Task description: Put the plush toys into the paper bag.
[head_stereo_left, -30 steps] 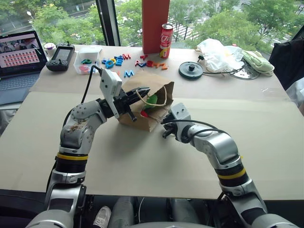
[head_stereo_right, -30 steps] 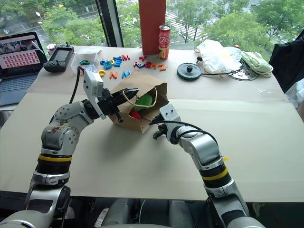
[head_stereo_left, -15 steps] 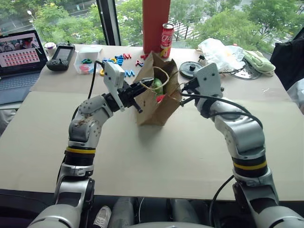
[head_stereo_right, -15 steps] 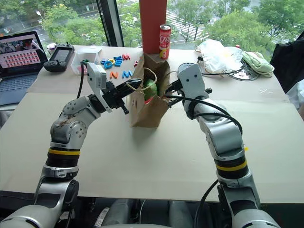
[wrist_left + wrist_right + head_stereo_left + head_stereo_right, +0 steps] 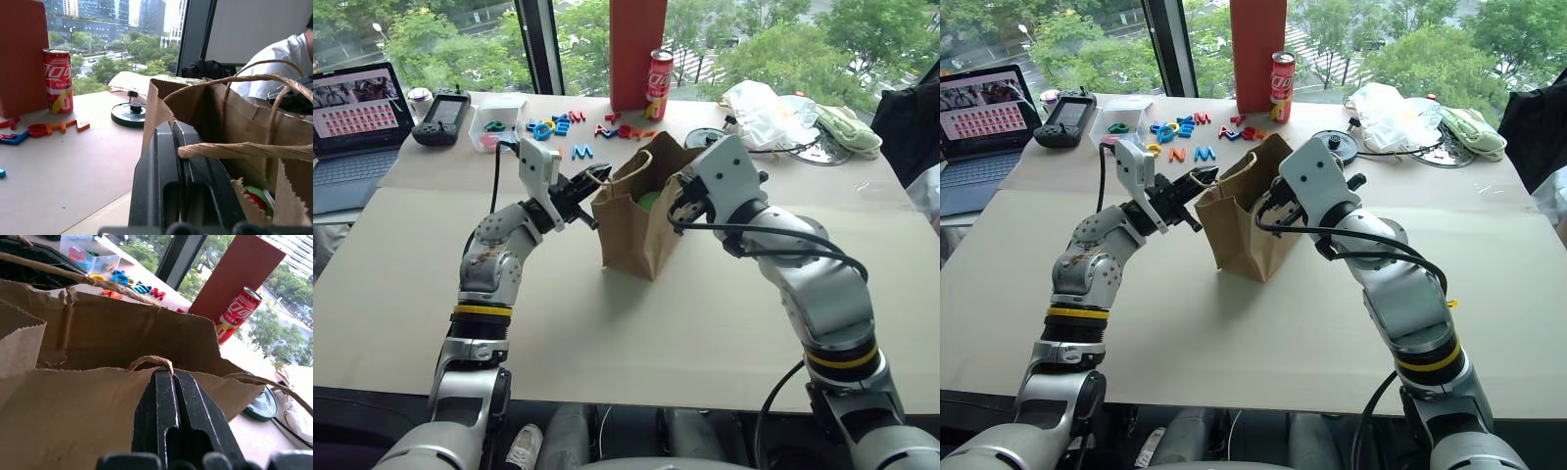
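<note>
Currently, from the head cameras, I find the paper bag point(image 5: 641, 220) standing upright on the table point(image 5: 724, 313), mouth open, held between both arms. My left gripper point(image 5: 584, 186) is clamped shut on one cord handle point(image 5: 626, 166) at the bag's left side; my right gripper point(image 5: 1268, 201) is closed on the opposite rim, at the other handle. A patch of bright green, which I take to be the green plush toy point(image 5: 649, 201), shows inside the mouth. Behind the bag stand a soda can point(image 5: 659, 70), coloured plastic letters point(image 5: 558, 125) and a tall red box point(image 5: 638, 49). In the left wrist view, the black fingers point(image 5: 168, 181) sit pressed together with the twisted cord point(image 5: 244, 149) pinched between them, and low inside the bag I can see green and red, so I judge both plush toys point(image 5: 257, 196) to be in. In the right wrist view, the fingers point(image 5: 171, 406) are shut on the small cord loop point(image 5: 151, 361) at the bag's near edge, with brown paper on both sides. Risks noted: the holds are on thin cord, so arms pulling apart could tear a handle from the paper or split the rim; an uneven release could tip the bag over and spill the toys; a cord snagged on a finger would drag the bag along on withdrawal.
</note>
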You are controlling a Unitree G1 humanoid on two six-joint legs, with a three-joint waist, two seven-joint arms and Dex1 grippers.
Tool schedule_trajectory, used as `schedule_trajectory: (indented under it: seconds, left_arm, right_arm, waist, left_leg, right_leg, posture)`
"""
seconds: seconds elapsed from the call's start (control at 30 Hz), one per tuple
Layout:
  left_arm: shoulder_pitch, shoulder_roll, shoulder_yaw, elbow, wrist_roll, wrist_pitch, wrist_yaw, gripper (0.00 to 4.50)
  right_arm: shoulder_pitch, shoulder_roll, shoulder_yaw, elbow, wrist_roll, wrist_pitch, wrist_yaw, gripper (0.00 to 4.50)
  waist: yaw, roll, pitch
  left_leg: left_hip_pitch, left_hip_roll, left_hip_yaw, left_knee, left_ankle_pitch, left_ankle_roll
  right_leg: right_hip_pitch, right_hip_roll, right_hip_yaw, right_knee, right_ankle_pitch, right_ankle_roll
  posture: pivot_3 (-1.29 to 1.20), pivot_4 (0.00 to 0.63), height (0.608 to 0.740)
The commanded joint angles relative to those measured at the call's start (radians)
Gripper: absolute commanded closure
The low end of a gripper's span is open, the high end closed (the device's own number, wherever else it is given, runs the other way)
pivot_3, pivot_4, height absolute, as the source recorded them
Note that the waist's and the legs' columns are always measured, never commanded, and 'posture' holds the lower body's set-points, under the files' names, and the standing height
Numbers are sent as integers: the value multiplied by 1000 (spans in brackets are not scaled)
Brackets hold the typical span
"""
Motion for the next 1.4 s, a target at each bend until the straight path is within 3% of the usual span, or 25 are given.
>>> schedule_trajectory:
  seconds: [0.03,0.3,0.33,0.37,0.73,1.0,1.17,1.3,1.4]
  left_arm:
    - [-57,-8,13,35,10,-47,-9,4500]
    - [-53,-12,-3,59,10,-32,-38,4500]
    - [-51,-9,-1,55,7,-26,-40,4207]
    - [-49,-7,1,51,3,-18,-43,3914]
    - [5,74,44,-126,-91,152,-83,100]
    - [77,142,155,-218,-250,339,-81,100]
    - [154,180,125,-185,-209,320,-129,100]
    - [182,180,91,-154,-171,273,-165,94]
    - [185,161,83,-108,-146,230,-169,94]
  right_arm:
    - [-1,3,-2,-35,-1,20,11,4478]
    - [15,22,-15,-43,8,54,18,4478]
    - [18,30,-28,-48,15,54,18,3900]
    - [19,37,-40,-53,23,55,20,3764]
    - [4,55,-197,-142,197,130,125,7]
    - [-47,-24,-349,-171,367,218,226,7]
    - [-104,-66,-423,-116,459,251,266,7]
    - [-130,-71,-444,-100,534,269,283,1059]
    - [-91,-93,-414,-102,555,259,295,2088]
  waist:
    - [0,0,0]
    - [-1,0,0]
    - [-1,0,0]
    - [-1,0,0]
    - [-2,0,0]
    - [-2,0,0]
    - [-3,0,0]
    - [-2,0,0]
    - [1,0,0]
  left_leg:
    - [0,0,0,0,0,0]
    - [0,0,0,0,0,0]
    - [0,0,0,0,0,0]
    - [0,0,0,0,0,0]
    - [0,1,0,0,0,0]
    - [0,1,-1,0,0,0]
    - [2,1,-1,0,0,0]
    - [2,1,0,0,0,0]
    - [1,1,-1,-1,0,0]
  right_leg:
    - [0,0,0,0,0,0]
    - [0,0,0,0,0,0]
    - [0,0,0,0,0,0]
    - [0,0,0,0,0,0]
    - [0,0,0,0,0,0]
    - [0,0,0,0,0,0]
    - [1,0,0,0,0,0]
    - [1,0,0,0,0,0]
    - [1,-1,0,0,0,0]
  posture:
    - [0,150,739]
    - [0,150,739]
    - [0,150,739]
    - [0,150,739]
    - [0,150,739]
    - [0,150,739]
    - [0,150,739]
    - [0,150,739]
    - [0,150,739]
